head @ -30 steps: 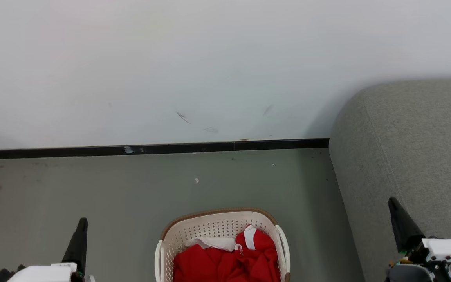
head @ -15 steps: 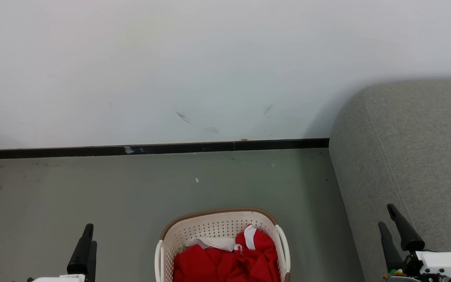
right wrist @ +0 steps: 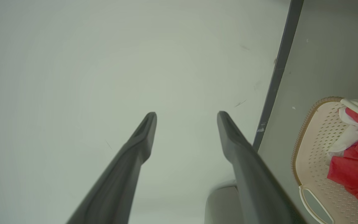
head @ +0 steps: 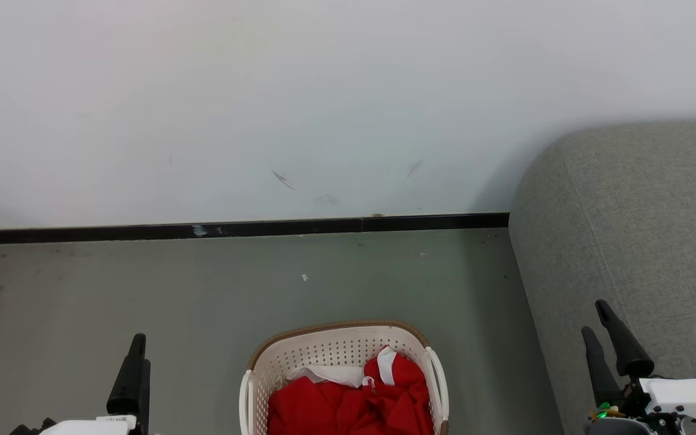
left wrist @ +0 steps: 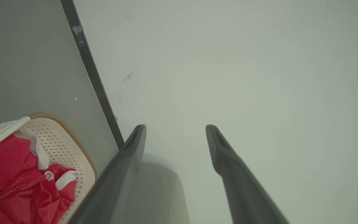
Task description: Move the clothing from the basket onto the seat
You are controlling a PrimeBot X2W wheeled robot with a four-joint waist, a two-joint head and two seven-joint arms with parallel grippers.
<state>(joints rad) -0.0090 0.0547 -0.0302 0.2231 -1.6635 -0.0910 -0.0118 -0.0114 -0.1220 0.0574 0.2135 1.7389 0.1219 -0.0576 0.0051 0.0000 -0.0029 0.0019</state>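
The basket (head: 324, 352), cream with a brown rim, stands on the floor at the bottom centre of the head view. Crumpled red clothing (head: 348, 406) with white trim lies inside it. The grey seat (head: 644, 229) rises on the right. My left gripper (head: 141, 350) hangs open over the floor left of the basket. Open too, my right gripper (head: 592, 318) hovers in front of the seat's side. In the left wrist view the open left gripper (left wrist: 176, 127) points at the wall, with the basket (left wrist: 73, 141) and clothing (left wrist: 11, 180) at lower left. The right gripper (right wrist: 186, 114) likewise faces the wall, basket (right wrist: 309, 149) and clothing (right wrist: 353, 174) at the right of its view.
A white wall (head: 324, 109) with a black skirting strip (head: 233, 229) closes off the grey floor (head: 203, 290) behind the basket. The seat's rounded corner (left wrist: 157, 193) shows low in the left wrist view.
Both grippers went from shut to open. The left gripper shifted slightly right and lower; the right gripper moved a little at the same height.
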